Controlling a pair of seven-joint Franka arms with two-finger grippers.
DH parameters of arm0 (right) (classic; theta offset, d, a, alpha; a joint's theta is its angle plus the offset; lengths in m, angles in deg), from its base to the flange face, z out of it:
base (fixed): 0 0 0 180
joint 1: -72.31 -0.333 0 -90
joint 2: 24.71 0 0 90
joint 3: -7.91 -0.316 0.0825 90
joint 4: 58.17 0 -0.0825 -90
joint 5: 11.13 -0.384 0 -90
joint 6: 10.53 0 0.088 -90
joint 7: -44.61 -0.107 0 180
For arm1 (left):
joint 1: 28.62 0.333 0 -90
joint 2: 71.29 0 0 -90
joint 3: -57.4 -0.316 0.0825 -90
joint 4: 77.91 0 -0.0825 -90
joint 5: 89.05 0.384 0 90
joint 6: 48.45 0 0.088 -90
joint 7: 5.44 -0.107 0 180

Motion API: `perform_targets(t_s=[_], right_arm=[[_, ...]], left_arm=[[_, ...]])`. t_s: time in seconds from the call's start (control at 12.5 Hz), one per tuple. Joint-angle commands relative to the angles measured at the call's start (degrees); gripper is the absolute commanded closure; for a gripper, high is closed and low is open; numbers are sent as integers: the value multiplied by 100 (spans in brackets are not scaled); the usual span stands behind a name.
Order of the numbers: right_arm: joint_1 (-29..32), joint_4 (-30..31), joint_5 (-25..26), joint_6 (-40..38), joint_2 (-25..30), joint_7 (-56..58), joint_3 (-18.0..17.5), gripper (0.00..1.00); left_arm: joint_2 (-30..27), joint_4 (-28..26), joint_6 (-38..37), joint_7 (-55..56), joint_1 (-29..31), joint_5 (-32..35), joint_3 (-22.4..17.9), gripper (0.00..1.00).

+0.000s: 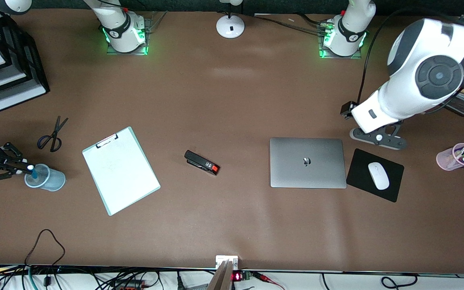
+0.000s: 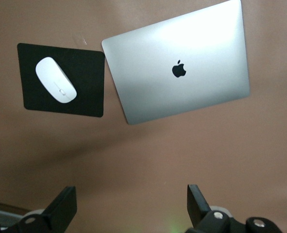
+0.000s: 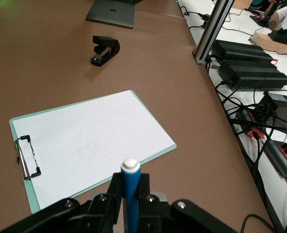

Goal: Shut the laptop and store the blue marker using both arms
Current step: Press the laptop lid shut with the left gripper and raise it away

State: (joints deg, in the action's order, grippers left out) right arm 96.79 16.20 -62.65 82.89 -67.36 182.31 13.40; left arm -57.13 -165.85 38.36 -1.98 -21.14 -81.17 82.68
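Pinching the blue marker (image 3: 130, 187) upright, the right gripper (image 1: 25, 167) hangs over the cup (image 1: 46, 178); the left gripper (image 2: 128, 206), fingers spread, hovers above the desk (image 1: 232, 100) near the closed laptop (image 1: 307, 162).

Left gripper (image 2: 128, 208) hangs with fingers (image 2: 63, 206) spread wide; right gripper (image 1: 24, 167) fingers are pinched closed.

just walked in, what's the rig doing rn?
Two-arm tidy-up, nearly finished. The laptop lies shut on the table beside the mousepad with the mouse. The left pincer hangs open above the table near them, holding nothing. The right pincer is shut on the blue marker, holding it upright over the blue cup at the right arm's end of the table, not yet released.
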Motion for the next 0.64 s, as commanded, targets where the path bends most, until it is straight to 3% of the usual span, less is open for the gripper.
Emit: perform_targets(t_s=[0.0,0.16,0.4,0.48,0.56], right_arm=[[110,-133,53,-44,-155,126,-49,87],[119,-142,124,-35,-164,134,-40,87],[137,-151,151,175,-190,353,-40,87],[145,-142,151,237,-191,406,-40,87],[145,-142,151,255,-243,459,-40,87]], left_arm=[[7,417,-515,-144,61,-129,29,0],[-272,366,-543,-153,53,-444,-85,0],[-676,121,-569,-197,-728,-673,-1434,0],[-852,-55,-525,-458,-791,-683,-1639,0],[-1072,-352,-377,-635,-1105,-700,-2093,0]])
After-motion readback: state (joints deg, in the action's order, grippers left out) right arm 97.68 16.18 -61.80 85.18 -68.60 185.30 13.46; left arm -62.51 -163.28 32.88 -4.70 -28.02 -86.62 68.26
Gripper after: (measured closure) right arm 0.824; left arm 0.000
